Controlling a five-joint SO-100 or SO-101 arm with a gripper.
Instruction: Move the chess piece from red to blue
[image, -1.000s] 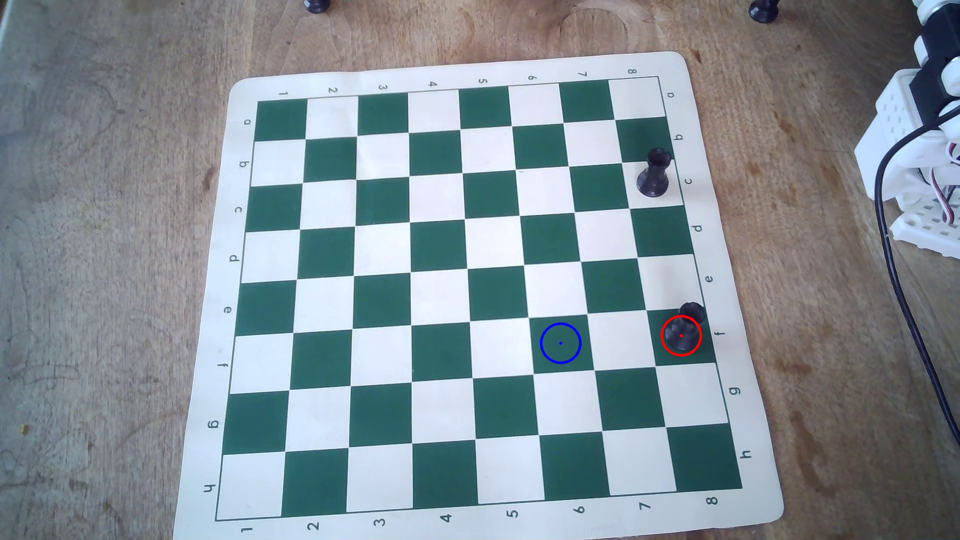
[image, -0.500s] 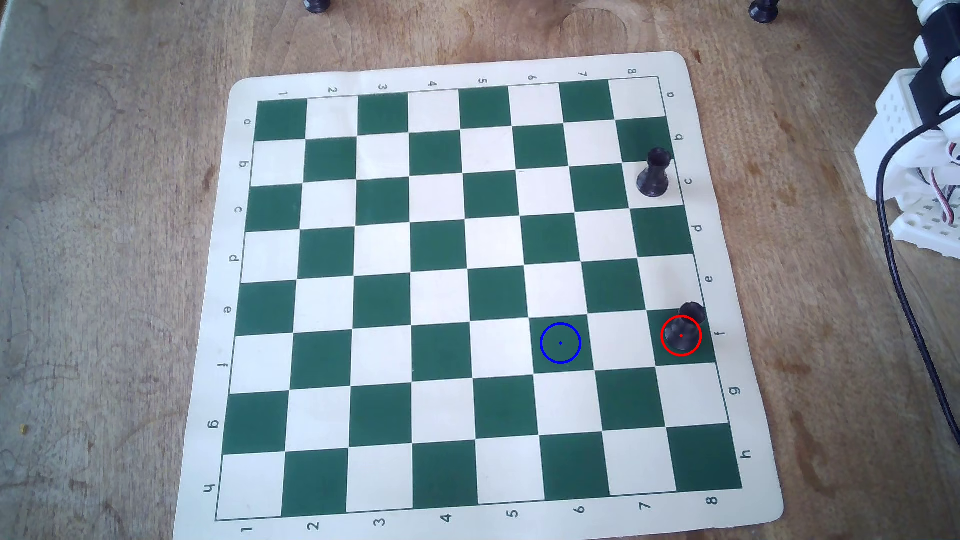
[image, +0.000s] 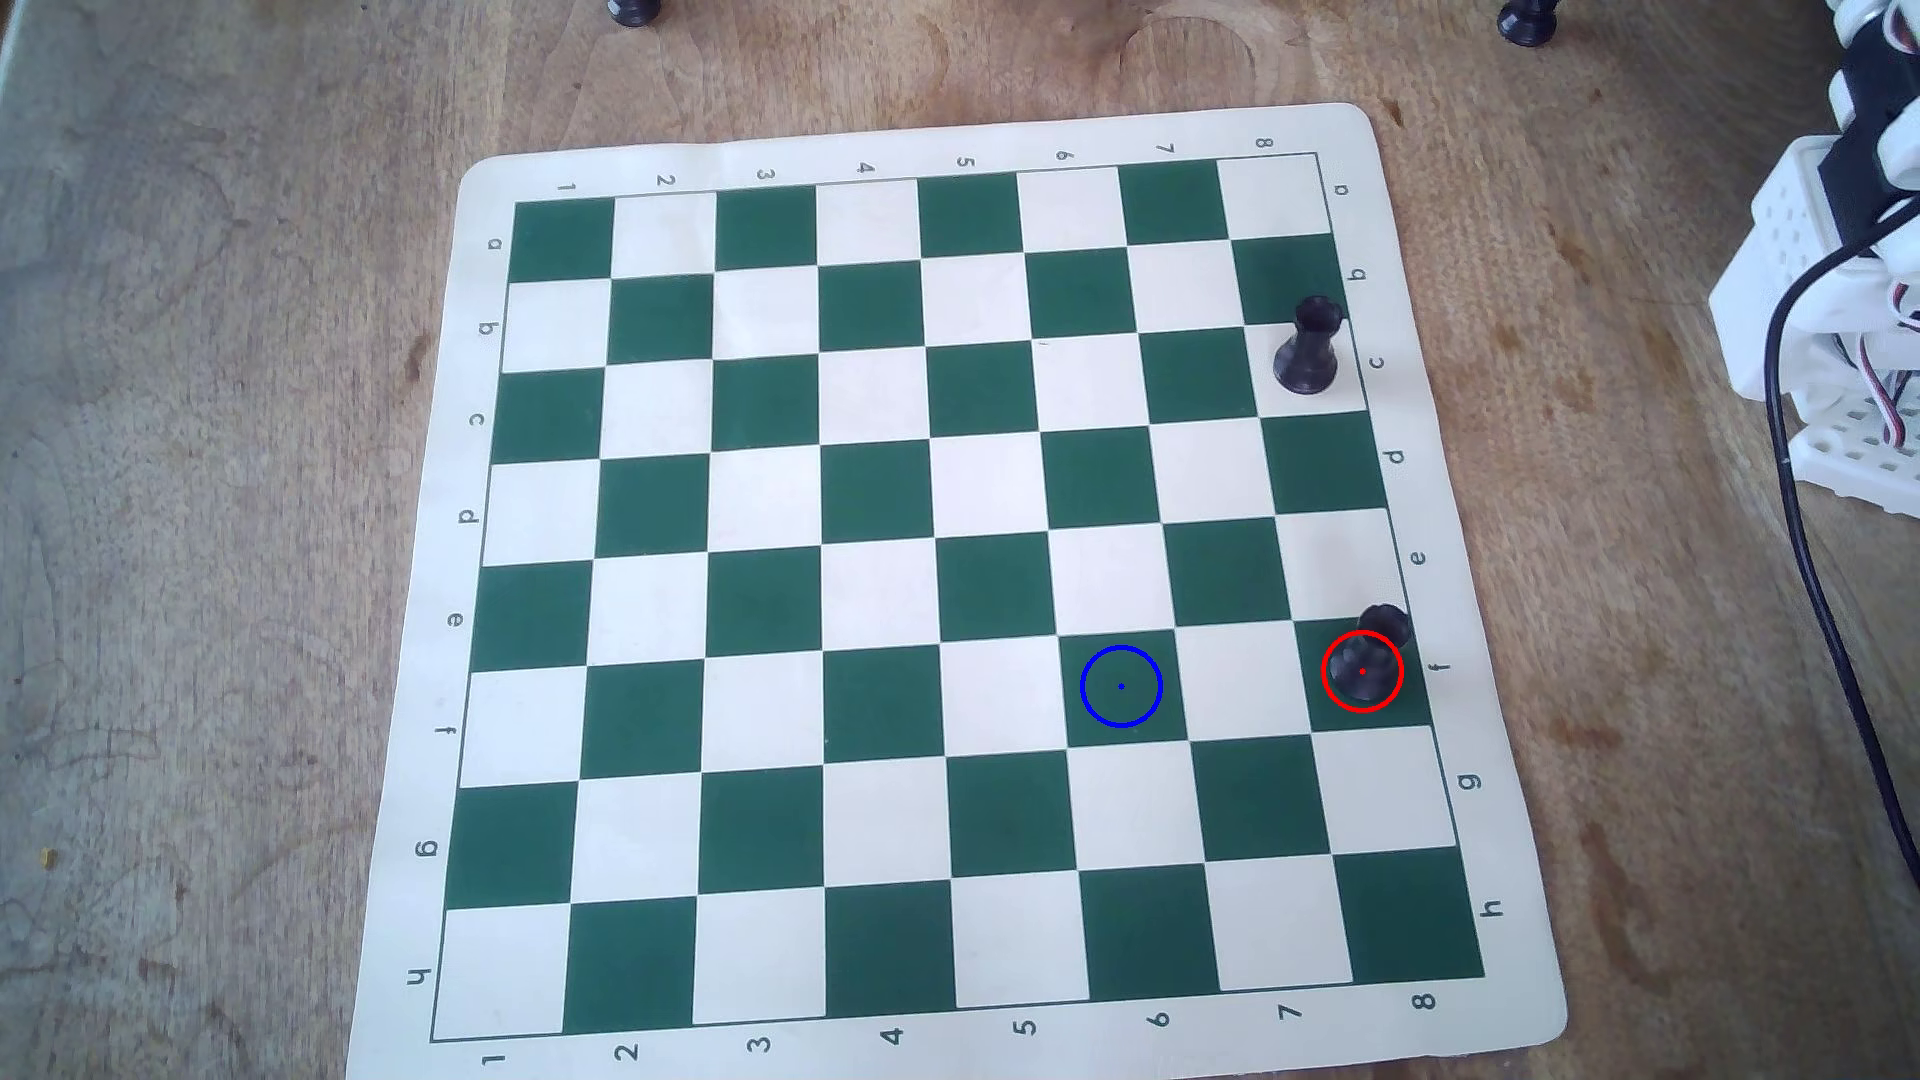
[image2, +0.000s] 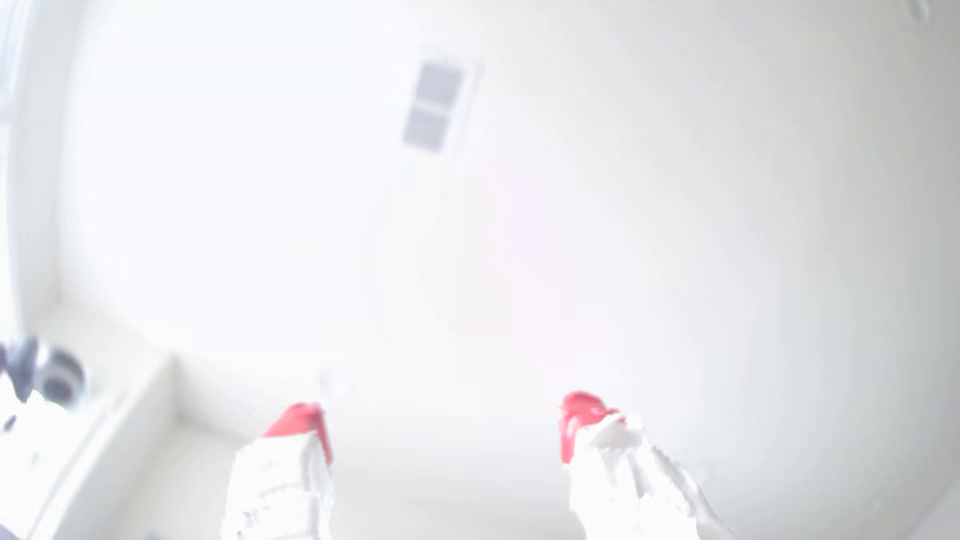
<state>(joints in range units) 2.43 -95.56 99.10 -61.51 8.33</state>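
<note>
Overhead view shows you the surface (image: 208, 519), the chess board (image: 764, 488), then the chess piece (image: 1369, 665) inside red (image: 1325, 685) near the right edge; blue (image: 1086, 701) sits nearby. Your end effector (image2: 444, 423) is spread apart, holding nothing.

The green-and-cream roll-up chessboard mat (image: 1397, 228) carries the only readable marks in the overhead view: numbers 1–8 along two borders, letters a–h along the others.
</note>
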